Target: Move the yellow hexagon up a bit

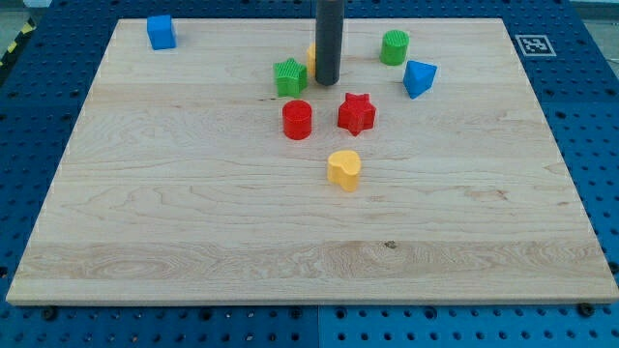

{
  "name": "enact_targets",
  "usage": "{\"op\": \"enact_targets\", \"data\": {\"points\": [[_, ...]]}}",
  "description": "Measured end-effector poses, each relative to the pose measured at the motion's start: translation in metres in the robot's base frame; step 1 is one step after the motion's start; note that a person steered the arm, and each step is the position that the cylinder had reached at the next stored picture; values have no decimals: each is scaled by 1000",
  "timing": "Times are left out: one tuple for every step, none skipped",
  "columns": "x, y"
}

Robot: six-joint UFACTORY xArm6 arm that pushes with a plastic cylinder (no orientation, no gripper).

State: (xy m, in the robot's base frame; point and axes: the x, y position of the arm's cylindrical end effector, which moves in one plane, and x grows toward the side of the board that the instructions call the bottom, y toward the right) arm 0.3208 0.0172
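Note:
The yellow hexagon (311,56) shows only as a thin yellow sliver at the left edge of my dark rod, near the view's top middle; the rod hides the rest of it. My tip (328,81) rests on the board just in front of that sliver, right of the green star (289,77). I cannot tell whether the tip touches the hexagon.
A red cylinder (297,119) and a red star (356,112) lie just below the tip. A yellow heart (343,168) lies lower, mid-board. A green cylinder (394,46) and a blue triangular block (419,77) are at the upper right. A blue cube (161,31) is at the top left.

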Motion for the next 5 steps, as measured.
{"op": "enact_targets", "data": {"points": [[-7,-1],[-12,-1],[-15,-1],[-17,-1],[-21,-1]]}}
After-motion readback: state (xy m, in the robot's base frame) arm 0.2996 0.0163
